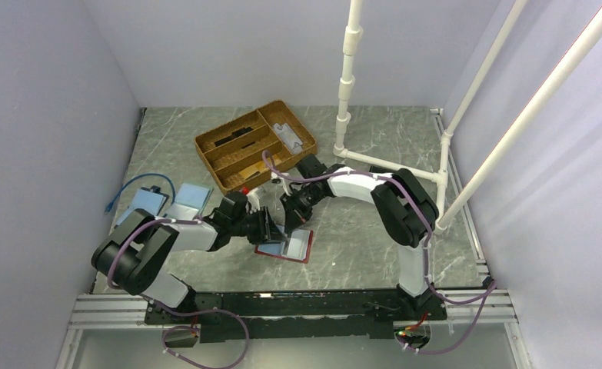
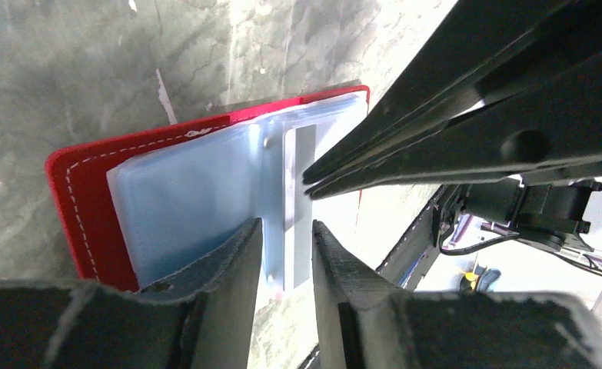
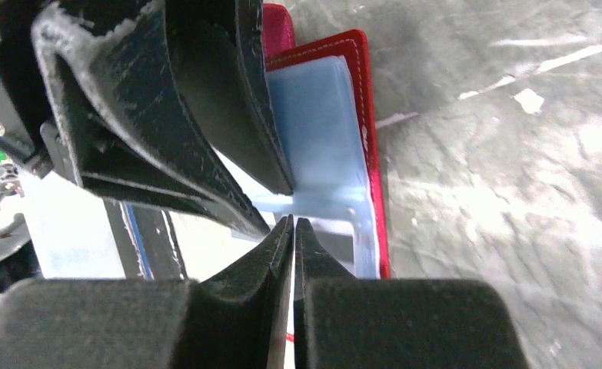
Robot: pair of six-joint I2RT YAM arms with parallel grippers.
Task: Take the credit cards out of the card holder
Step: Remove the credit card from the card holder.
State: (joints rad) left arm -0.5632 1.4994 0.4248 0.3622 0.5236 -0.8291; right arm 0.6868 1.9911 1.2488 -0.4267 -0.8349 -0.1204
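Note:
The red card holder (image 1: 271,253) lies open on the table, its pale clear pockets (image 2: 190,200) facing up. It also shows in the right wrist view (image 3: 365,100) with its snap tab (image 3: 279,28). A silver-grey credit card (image 2: 304,165) shows in a pocket at the holder's fold. My left gripper (image 2: 286,231) is open, its fingers either side of that card's end and the pocket edge. My right gripper (image 3: 293,223) is shut, its tips meeting the left fingers (image 3: 236,115) over the pockets. In the left wrist view its tips (image 2: 310,184) rest at the grey card. Both grippers (image 1: 278,223) crowd over the holder.
A wooden divided tray (image 1: 255,142) stands behind, holding a silver-grey card (image 1: 286,134) and dark items. Two light-blue cases (image 1: 194,196) and a blue cable (image 1: 128,192) lie at the left. A white pipe frame (image 1: 390,165) stands at the right.

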